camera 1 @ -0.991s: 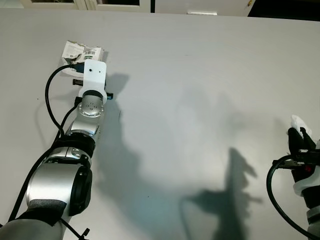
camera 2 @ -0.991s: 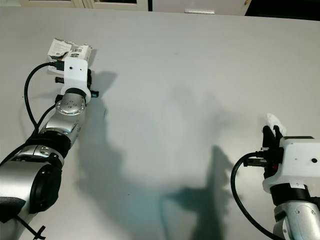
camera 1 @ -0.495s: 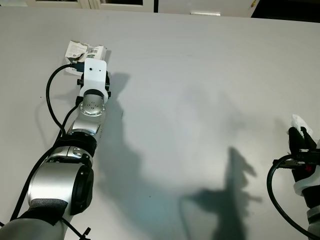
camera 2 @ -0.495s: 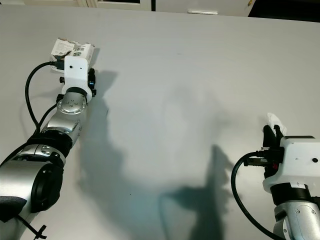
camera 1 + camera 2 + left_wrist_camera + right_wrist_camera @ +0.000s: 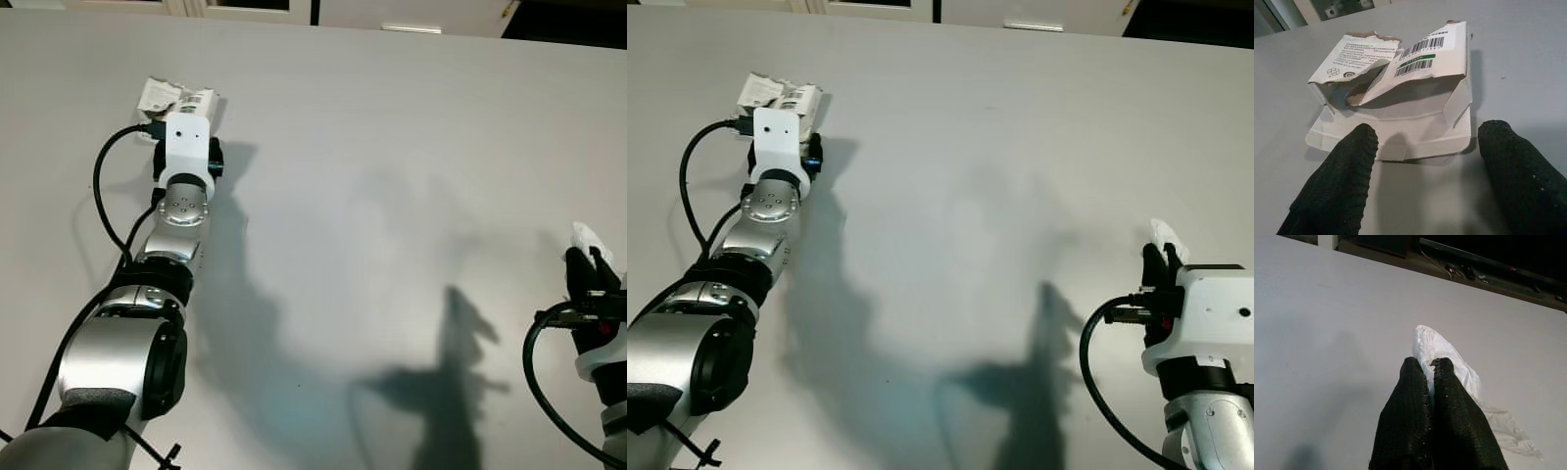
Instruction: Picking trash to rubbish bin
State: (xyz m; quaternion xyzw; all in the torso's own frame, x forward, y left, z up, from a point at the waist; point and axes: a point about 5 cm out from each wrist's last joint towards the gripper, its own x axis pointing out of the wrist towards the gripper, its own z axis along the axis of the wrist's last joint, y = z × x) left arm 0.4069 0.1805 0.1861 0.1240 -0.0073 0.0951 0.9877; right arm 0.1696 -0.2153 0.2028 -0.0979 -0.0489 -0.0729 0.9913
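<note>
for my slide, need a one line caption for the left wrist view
Open left gripper approaches a torn white cardboard box on the grey table.

Left arm stretched forward, left tool (image 5: 1422, 161) fingers spread, right tool (image 5: 1429, 363) pinched closed, low right

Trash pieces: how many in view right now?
2. A torn cardboard box lies on the table just ahead of the open left hand; a white crumpled wrapper is pinched in the shut right hand.
</note>
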